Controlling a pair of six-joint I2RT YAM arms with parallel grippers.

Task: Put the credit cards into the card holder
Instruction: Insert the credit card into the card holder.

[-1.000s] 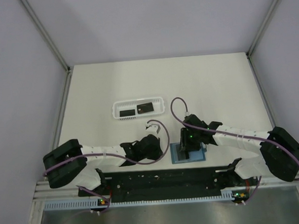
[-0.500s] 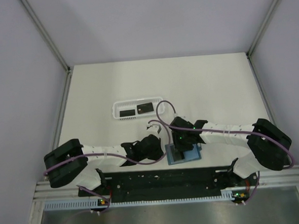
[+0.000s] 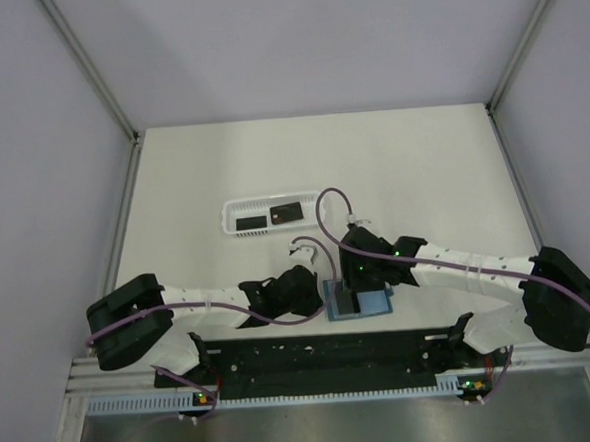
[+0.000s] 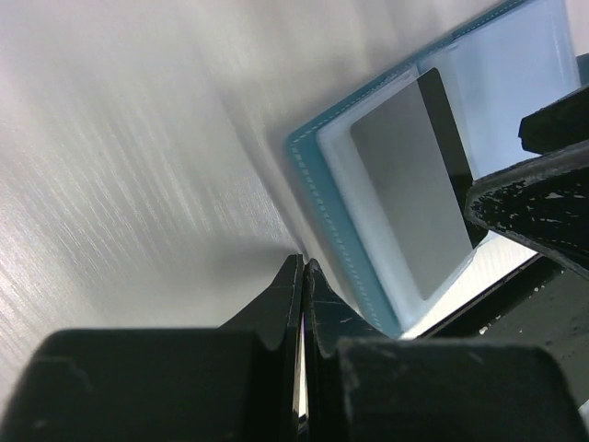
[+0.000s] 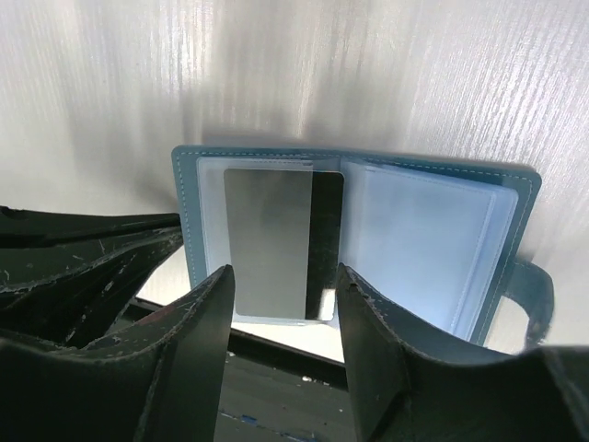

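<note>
The teal card holder (image 5: 189,221) lies open near the table's front edge (image 3: 378,303). One black credit card (image 5: 283,244) rests on its left clear page, also seen as the card (image 4: 414,184) in the left wrist view. My right gripper (image 5: 285,295) is open over the holder (image 4: 304,175), its fingers (image 5: 207,322) standing either side of the card's near end with small gaps. My left gripper (image 4: 304,272) is shut on nothing, its tips at the holder's left edge. In the top view the left gripper (image 3: 317,292) sits beside the right gripper (image 3: 351,288). Two more credit cards (image 3: 250,223) (image 3: 287,212) lie in a basket.
A long white basket (image 3: 227,217) stands behind and left of the holder. The holder's strap tab (image 5: 538,295) sticks out on its right side. The black base rail (image 3: 323,354) runs just in front of the holder.
My right gripper's jaws have widened around the card, which now lies free on the holder's page. The right arm swung left, and the holder shifted slightly left. The left arm has stayed put.
</note>
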